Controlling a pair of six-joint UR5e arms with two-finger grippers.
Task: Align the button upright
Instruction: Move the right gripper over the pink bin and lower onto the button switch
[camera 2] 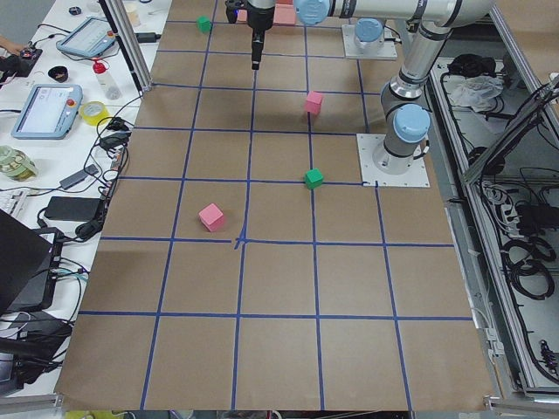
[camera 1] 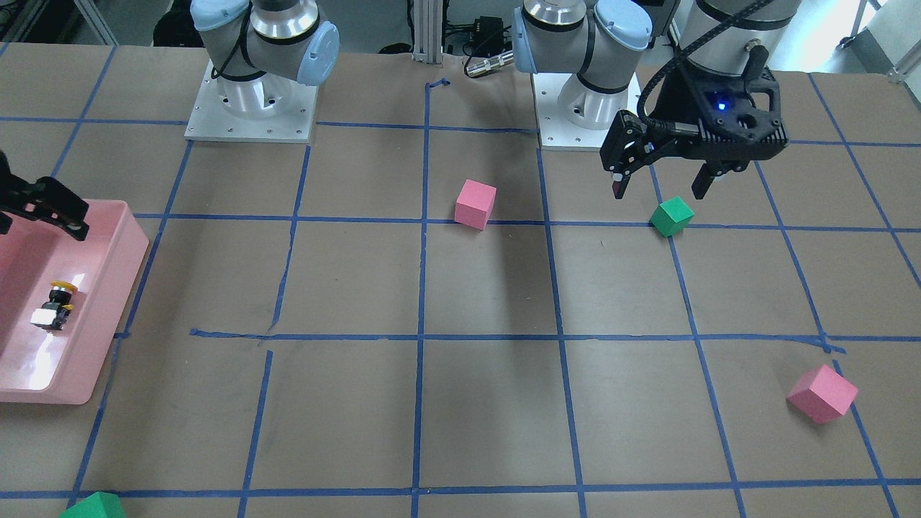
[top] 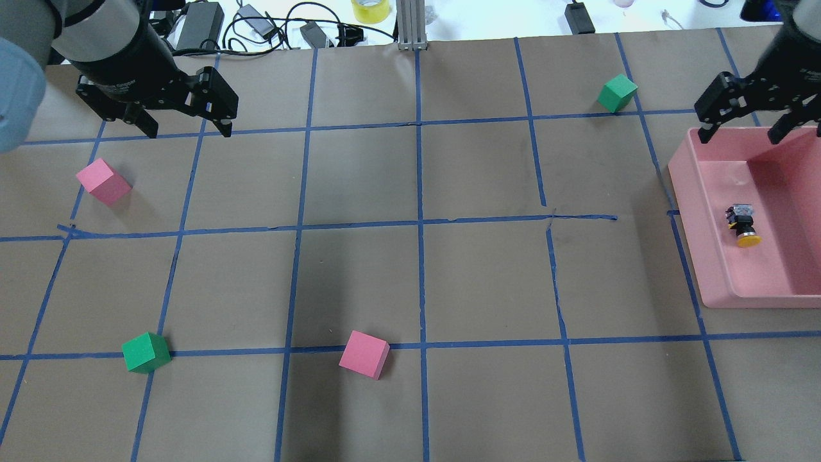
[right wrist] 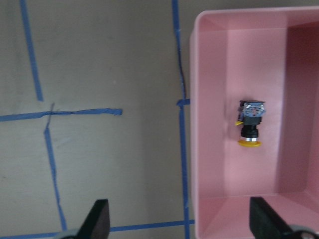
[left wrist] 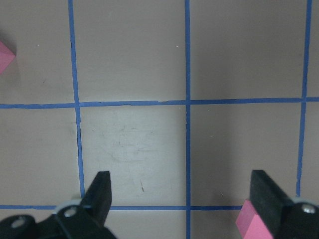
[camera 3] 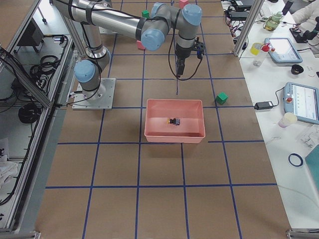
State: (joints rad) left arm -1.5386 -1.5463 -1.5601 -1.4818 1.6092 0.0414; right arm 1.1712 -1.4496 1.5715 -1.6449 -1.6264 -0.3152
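Overhead exterior — button (top: 743, 224), seemingly tipped, in bin (top: 699, 224) — apart from right gripper (top: 741, 136).

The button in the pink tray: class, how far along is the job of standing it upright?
Done: nothing visible; the button lies on its side in the pink tray. In hand: the right end effector hangs open near the tray, clear of the button. To do: grasp the button and stand it upright. The left end effector is open, far off.

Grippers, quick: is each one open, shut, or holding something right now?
Left gripper: open, holding nothing.
Right gripper: open, holding nothing; the small yellow-capped black-and-white push-button lies loose in the pink plastic tray.
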